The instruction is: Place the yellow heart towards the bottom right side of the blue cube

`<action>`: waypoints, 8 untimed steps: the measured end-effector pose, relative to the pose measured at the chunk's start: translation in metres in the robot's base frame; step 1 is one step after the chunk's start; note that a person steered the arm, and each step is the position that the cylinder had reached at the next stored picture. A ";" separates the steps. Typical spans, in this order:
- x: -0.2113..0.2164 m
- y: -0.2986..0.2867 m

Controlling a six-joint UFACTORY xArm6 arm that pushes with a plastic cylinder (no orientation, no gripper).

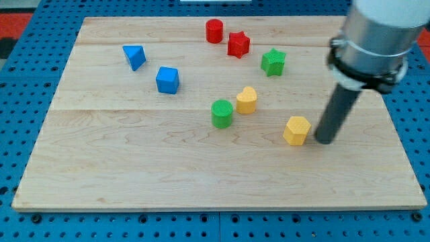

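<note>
Nearest: board [134, 181], bare wood along the view's bottom. Yellow hexagon [296, 130], right of centre; my tip [324, 140] just beside it on its right, a plain rod with no jaws to open or close. Green cylinder [222, 113] just left of yellow heart [246, 100], mid-board, well right of blue cube [167, 80]. Blue triangle [134, 56], green star [273, 62]. Farthest: red star [238, 44], red cylinder [214, 31].
</note>
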State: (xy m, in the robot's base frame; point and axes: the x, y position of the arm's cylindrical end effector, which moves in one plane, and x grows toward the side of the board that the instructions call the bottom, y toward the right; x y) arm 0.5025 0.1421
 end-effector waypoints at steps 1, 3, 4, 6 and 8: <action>-0.018 -0.088; -0.079 -0.065; -0.080 -0.135; -0.074 -0.164; -0.065 -0.192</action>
